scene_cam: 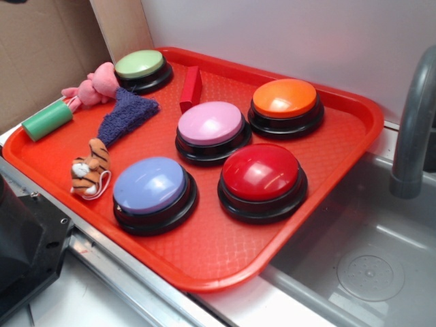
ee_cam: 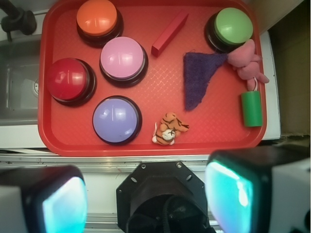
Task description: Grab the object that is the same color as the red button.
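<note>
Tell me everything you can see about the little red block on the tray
The red block is a small, plain, elongated rectangular bar, matte and solid-looking, a deeper red than the tray it lies on. It rests flat near the tray's far edge, angled diagonally, between the green button and the orange button, just beyond the pink button and the purple cloth. Nothing appears to touch it except the tray. The gripper is well away from it, jaws apart.
</note>
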Robot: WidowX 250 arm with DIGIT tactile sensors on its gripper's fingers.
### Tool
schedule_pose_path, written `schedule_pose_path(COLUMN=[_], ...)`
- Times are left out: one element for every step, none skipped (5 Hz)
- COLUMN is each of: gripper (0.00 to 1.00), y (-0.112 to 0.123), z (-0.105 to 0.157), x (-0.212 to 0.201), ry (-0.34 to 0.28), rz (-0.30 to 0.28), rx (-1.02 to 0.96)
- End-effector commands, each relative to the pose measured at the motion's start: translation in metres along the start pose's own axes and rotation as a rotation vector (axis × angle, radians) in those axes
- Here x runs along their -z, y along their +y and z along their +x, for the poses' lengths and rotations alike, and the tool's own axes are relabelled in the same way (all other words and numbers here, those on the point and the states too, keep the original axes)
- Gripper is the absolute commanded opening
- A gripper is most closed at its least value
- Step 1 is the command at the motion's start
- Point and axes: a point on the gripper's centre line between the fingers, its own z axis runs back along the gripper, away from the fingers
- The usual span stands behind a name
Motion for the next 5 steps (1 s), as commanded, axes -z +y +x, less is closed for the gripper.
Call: schedule_pose_path(gripper=[1.00, 1.00, 1.00, 1.00, 1.00], y=[0.000, 0.008, 0.009, 0.007, 0.014], z=[0.000, 0.017, 0.034, 0.056, 0.083], x=[0.000, 0.007, 0.019, 0.036, 0.056], ry=[0.000, -0.014, -0.046, -0.061, -0.113], rz=[0.000, 0.001, -0.011, -0.006, -0.013], rx=[0.000, -0.105, -0.226, -0.298, -0.461])
